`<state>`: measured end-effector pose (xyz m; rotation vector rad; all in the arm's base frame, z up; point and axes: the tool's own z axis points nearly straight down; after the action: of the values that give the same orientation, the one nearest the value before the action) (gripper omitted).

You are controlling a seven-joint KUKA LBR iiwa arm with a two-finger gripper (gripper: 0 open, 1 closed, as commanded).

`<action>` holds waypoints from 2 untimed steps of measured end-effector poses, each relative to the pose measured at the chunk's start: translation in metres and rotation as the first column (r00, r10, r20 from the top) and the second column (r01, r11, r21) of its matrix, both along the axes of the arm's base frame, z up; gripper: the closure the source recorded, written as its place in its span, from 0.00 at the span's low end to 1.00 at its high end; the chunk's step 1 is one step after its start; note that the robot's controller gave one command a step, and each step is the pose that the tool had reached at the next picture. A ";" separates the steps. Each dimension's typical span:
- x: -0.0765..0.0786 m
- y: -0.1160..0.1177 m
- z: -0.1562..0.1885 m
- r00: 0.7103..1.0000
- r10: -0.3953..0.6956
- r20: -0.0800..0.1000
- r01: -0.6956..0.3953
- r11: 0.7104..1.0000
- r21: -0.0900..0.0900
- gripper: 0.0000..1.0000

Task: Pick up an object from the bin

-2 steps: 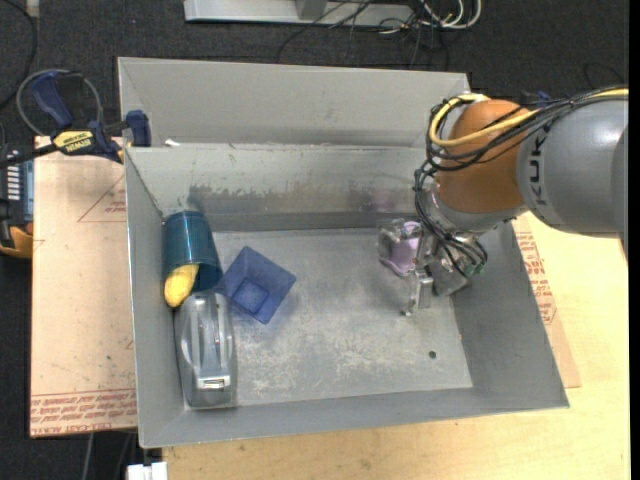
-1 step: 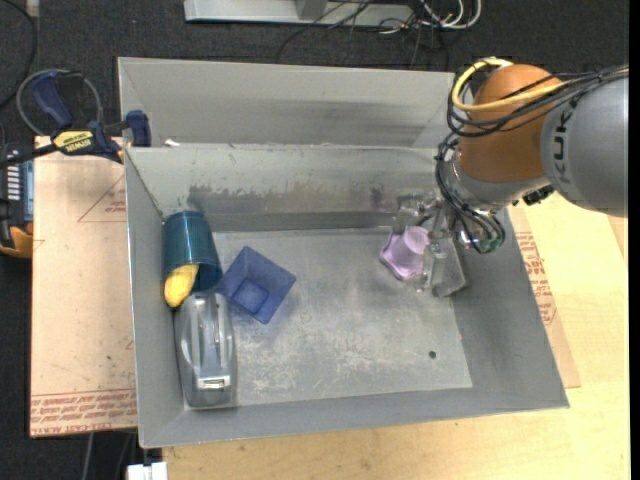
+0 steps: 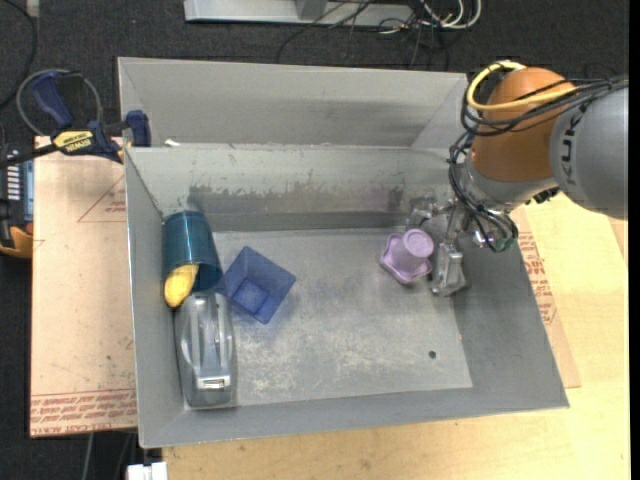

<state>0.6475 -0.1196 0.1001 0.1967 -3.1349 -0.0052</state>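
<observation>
My gripper (image 3: 446, 276) hangs low at the right side of the bin, under the orange-covered wrist. A small lilac cup (image 3: 406, 256) lies tilted right against the gripper's left side, touching it. A blue square cup (image 3: 256, 284) sits open side up at the left of the bin floor, well away from the gripper.
Along the left wall lies a teal cylinder (image 3: 190, 250) with a yellow piece (image 3: 179, 285) at its near end. Below it stands a clear tape dispenser (image 3: 207, 350). The bin's sloping right wall is close behind the gripper.
</observation>
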 end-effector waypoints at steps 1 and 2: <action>0.010 0.007 -0.030 0.997 -0.077 0.007 0.077 0.997 0.002 0.00; 0.000 0.003 -0.029 0.984 -0.179 0.009 0.179 0.984 0.003 1.00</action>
<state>0.6475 -0.1167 0.0711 -0.0867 -3.1492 -0.0073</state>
